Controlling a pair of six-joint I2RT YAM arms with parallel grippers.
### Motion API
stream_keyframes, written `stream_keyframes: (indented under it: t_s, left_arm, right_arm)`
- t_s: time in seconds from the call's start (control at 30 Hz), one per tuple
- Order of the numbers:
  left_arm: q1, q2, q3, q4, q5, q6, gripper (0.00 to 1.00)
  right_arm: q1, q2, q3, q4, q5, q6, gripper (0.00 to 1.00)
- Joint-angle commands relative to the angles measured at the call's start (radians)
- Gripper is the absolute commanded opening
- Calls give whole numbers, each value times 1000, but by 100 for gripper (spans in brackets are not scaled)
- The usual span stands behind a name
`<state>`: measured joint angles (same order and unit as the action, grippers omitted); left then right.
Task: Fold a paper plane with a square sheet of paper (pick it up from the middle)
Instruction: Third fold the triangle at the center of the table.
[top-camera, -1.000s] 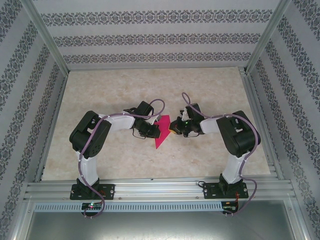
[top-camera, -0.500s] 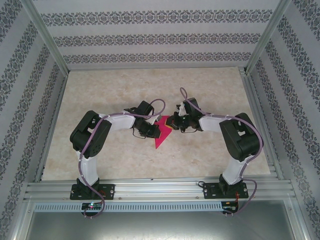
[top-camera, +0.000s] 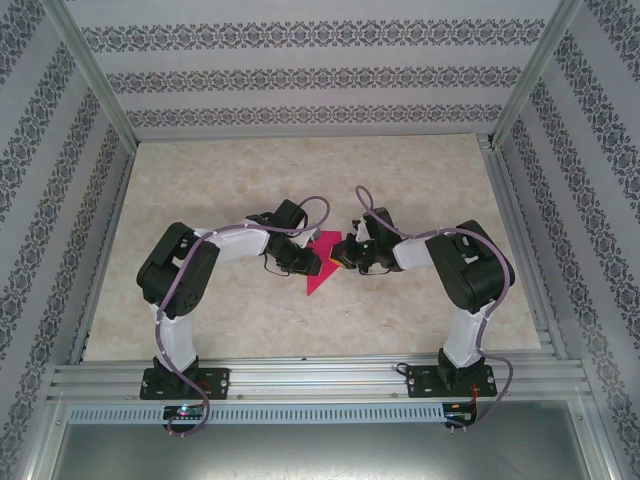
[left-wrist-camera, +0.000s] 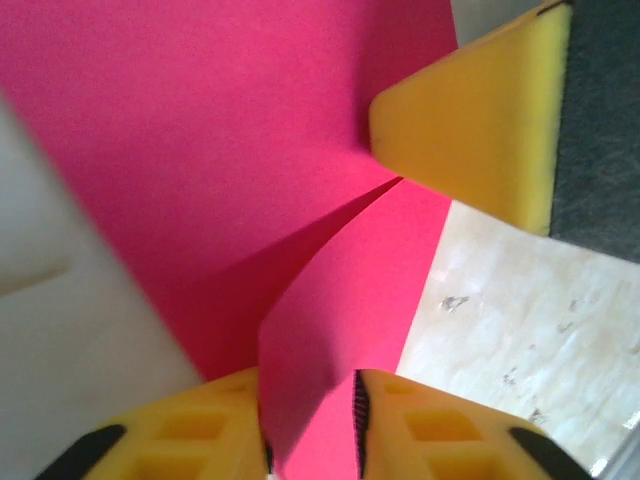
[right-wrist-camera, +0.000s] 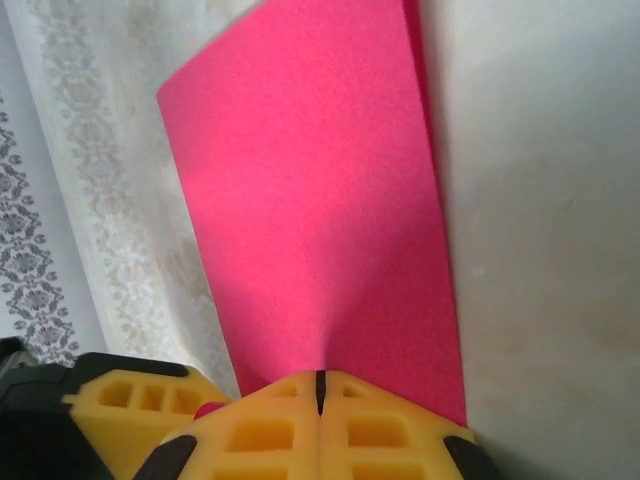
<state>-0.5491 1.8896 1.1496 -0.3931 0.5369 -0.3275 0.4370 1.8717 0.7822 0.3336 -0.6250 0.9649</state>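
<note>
Top view: pink paper sheet (top-camera: 318, 272) is partly covered by left hand (top-camera: 305, 262) and right hand (top-camera: 345, 252), folds too small to read. Left wrist: sheet runs off the top and bottom edges. Pale blur (left-wrist-camera: 60, 300) left of the hand is unidentifiable. Can't tell if its fingers (left-wrist-camera: 420, 420) touch the paper. Right wrist: sheet's near edge is hidden between the pinched fingers, far corner cropped at the top.

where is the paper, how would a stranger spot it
Start at the pale marble-look table; near its middle, the left arm and right arm meet. The paper is between them: the only bright pink thing, a thin sheet folded to a wedge pointing toward the near edge.
</note>
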Motion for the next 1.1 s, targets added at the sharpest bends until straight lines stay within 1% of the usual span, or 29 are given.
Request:
stream_keyframes:
  t_s: [0.0,0.07,0.13,0.23,0.3,0.4,0.43,0.73,0.87,1.0,1.07]
  left_arm:
    - [11,-133,-19,-70,-162,-82,39]
    - [12,-197,-42,-62,-208,-153,41]
    - [10,-249,-69,-22,-193,-210,40]
    - [-9,-271,-96,62,-105,-238,30]
    - [-28,-228,-73,66,-64,-233,22]
    - [-43,-151,-54,85,-34,-246,15]
    - [-43,-130,-54,95,-37,-254,14]
    - [-40,-13,-34,73,-242,-246,8]
    - [-40,17,-51,73,-233,-223,7]
    - [-40,15,-79,86,-208,-197,7]
    - [-40,11,-83,83,-206,-188,7]
  right_arm:
    - [39,8,-52,11,98,64,1]
    - [54,-3,-57,14,123,75,1]
    - [64,-12,-62,13,141,83,1]
    - [69,-21,-70,16,159,95,2]
    - [68,-24,-71,15,160,97,2]
    - [68,-27,-68,10,157,96,2]
    - [68,-28,-67,10,155,97,2]
    - [66,-34,-39,4,110,81,4]
    - [53,-83,-23,-38,98,62,8]
    - [22,-199,-25,-175,141,-2,21]
    - [7,-240,-37,-217,155,-25,23]
